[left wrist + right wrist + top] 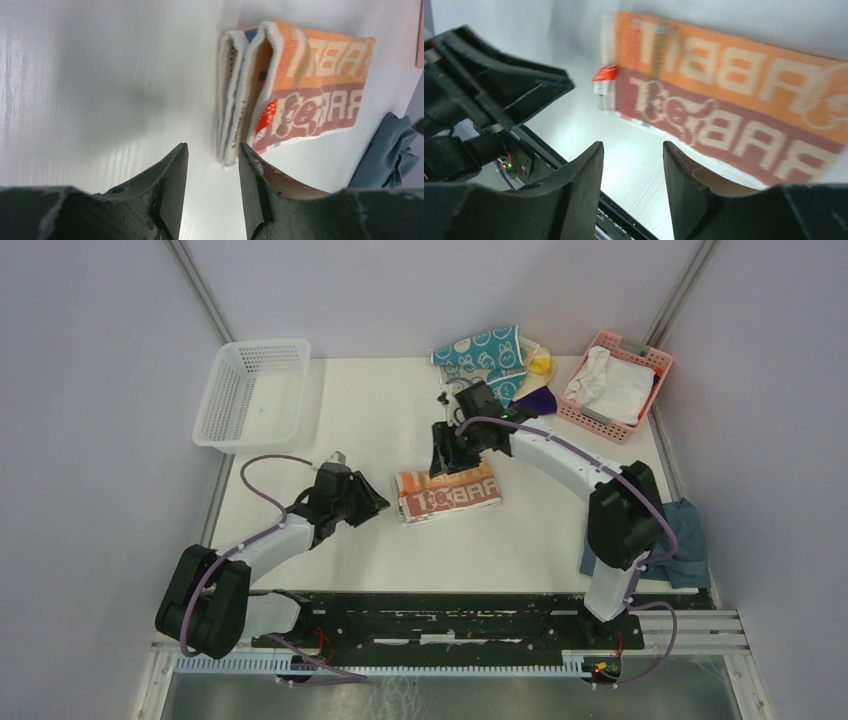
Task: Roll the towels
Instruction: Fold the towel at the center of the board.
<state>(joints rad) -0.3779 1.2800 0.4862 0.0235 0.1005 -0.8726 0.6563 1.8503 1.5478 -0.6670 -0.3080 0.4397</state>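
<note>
The peach-orange printed towel (447,495) lies folded flat at the middle of the table. Its layered end (232,100) faces my left gripper (377,506), which stands open just left of it with nothing between its fingers (212,150). My right gripper (445,458) hovers over the towel's far edge, open and empty (631,147), with the towel's lettering (734,100) ahead of it. A teal towel with rabbit faces (485,355), a pale yellow one (541,362) and a deep purple one (535,400) lie heaped at the back.
A white mesh basket (228,400) stands at the back left. A pink basket (633,346) at the back right holds a white cloth (610,388). A dull blue-grey cloth (685,540) hangs over the table's right edge, beside the right arm.
</note>
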